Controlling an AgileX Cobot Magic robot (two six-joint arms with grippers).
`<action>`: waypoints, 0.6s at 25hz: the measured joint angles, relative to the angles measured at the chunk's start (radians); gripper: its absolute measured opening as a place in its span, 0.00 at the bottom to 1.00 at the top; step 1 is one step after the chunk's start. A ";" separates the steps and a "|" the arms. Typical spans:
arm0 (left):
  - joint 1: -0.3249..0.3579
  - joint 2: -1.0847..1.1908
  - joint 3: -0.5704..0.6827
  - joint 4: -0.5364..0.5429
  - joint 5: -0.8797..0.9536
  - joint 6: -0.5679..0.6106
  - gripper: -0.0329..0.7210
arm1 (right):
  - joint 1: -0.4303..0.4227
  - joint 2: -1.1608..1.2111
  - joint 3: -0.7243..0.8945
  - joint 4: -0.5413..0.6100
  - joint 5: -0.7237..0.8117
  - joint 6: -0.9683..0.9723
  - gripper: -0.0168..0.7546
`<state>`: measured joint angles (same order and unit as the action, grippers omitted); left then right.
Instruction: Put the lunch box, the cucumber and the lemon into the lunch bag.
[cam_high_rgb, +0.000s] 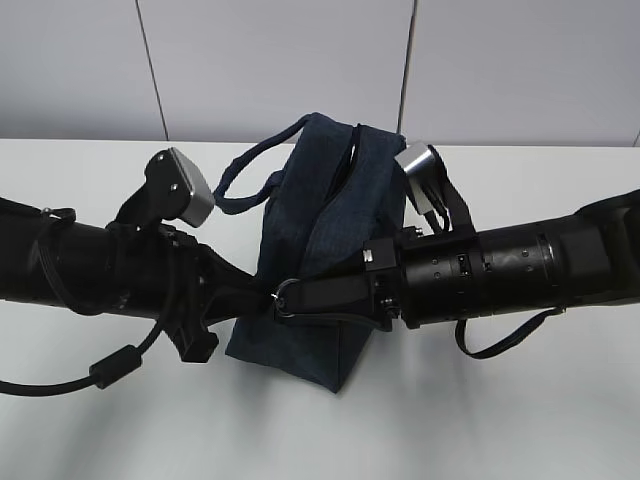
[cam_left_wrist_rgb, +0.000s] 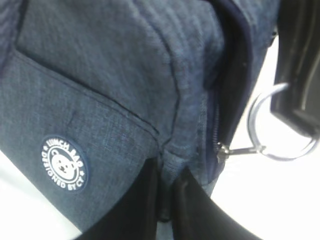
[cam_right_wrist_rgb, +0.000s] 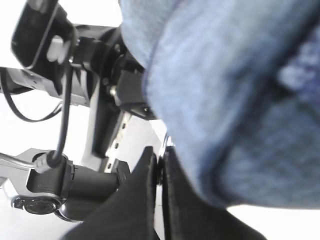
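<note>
The navy lunch bag (cam_high_rgb: 340, 220) stands in the middle of the table, one narrow end toward the camera. My left gripper (cam_high_rgb: 258, 296) is shut on a fold of the bag's fabric at that near end; in the left wrist view (cam_left_wrist_rgb: 167, 175) the fabric sits between the jaws, beside the white round logo (cam_left_wrist_rgb: 64, 163). My right gripper (cam_high_rgb: 296, 298) is shut on the silver ring pull (cam_left_wrist_rgb: 280, 125) of the zipper, also seen in the left wrist view. The zipper slider (cam_left_wrist_rgb: 220, 151) is at the bag's near end. The lunch box, cucumber and lemon are out of view.
Both arms meet over the white table (cam_high_rgb: 520, 420) in front of the bag. The bag's loop handles (cam_high_rgb: 250, 165) hang to the left. A grey panelled wall (cam_high_rgb: 300, 60) stands behind. Cables hang from both arms.
</note>
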<state>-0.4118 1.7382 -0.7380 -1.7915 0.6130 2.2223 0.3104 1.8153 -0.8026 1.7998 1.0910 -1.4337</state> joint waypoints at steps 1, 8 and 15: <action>0.000 0.000 0.000 0.000 0.000 -0.002 0.05 | 0.000 -0.007 0.000 -0.002 -0.002 0.002 0.02; 0.000 0.000 0.000 0.000 0.002 -0.034 0.05 | 0.000 -0.017 -0.033 -0.008 -0.003 0.035 0.02; 0.000 0.000 0.000 -0.008 -0.001 -0.049 0.04 | 0.000 -0.019 -0.148 -0.041 -0.001 0.085 0.02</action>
<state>-0.4118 1.7382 -0.7380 -1.7998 0.6116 2.1731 0.3104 1.7965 -0.9505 1.7592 1.0902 -1.3491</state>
